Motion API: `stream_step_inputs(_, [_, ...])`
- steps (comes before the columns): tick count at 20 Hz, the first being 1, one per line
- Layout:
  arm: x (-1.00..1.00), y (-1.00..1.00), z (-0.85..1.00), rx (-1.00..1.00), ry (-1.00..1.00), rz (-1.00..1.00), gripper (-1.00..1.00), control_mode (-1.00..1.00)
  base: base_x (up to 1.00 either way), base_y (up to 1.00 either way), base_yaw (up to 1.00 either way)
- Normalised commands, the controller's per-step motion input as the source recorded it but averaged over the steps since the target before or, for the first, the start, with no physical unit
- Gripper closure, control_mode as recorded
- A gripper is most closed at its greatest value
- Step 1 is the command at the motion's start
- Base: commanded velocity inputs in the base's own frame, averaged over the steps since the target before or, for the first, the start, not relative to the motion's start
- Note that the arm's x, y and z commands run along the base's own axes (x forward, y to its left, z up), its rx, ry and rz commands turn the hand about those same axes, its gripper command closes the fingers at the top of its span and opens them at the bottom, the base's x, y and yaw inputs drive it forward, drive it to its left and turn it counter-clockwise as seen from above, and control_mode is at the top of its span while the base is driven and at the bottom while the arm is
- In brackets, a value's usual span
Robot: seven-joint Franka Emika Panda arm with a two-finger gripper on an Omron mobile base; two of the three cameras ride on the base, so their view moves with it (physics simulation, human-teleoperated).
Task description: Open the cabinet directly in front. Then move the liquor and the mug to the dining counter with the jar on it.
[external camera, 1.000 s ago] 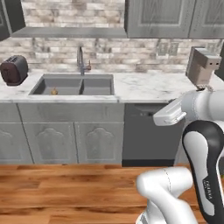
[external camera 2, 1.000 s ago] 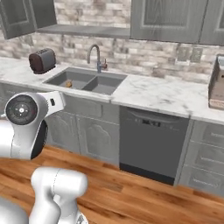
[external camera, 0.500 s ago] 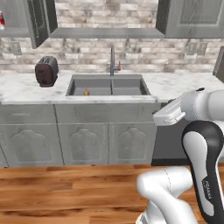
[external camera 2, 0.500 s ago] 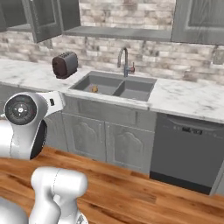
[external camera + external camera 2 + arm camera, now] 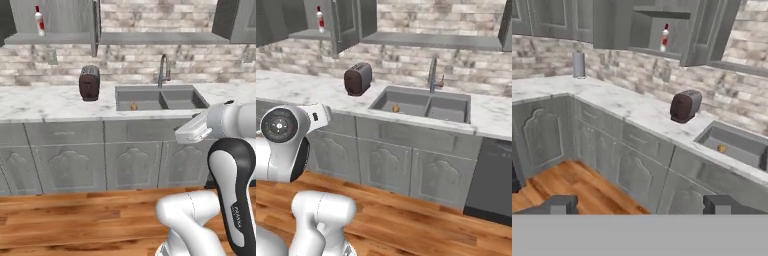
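The liquor (image 5: 38, 20) stands upright on the open cabinet (image 5: 662, 35)'s shelf, above and left of the toaster (image 5: 89, 83). The gripper (image 5: 640, 204) points that way, jaws wide and empty. The slim bottle looks light, smooth and easily toppled, so its body below the red neck seems the safest hold.

Liquor (image 5: 665, 38) on open cabinet (image 5: 662, 30) shelf, toaster (image 5: 685, 106) on worktop below
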Motion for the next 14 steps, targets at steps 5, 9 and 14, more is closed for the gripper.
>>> stream_step_inputs(5, [0.00,0.00,0.00,0.00,0.00,0.00,-1.00,1.00,0.57,1.00,-0.13])
stream_step_inputs(9, [0.00,0.00,0.00,0.00,0.00,0.00,-1.00,1.00,0.66,1.00,-0.18])
stream_step_inputs(14, [0.00,0.00,0.00,0.00,0.00,0.00,-1.00,1.00,0.78,1.00,-0.28])
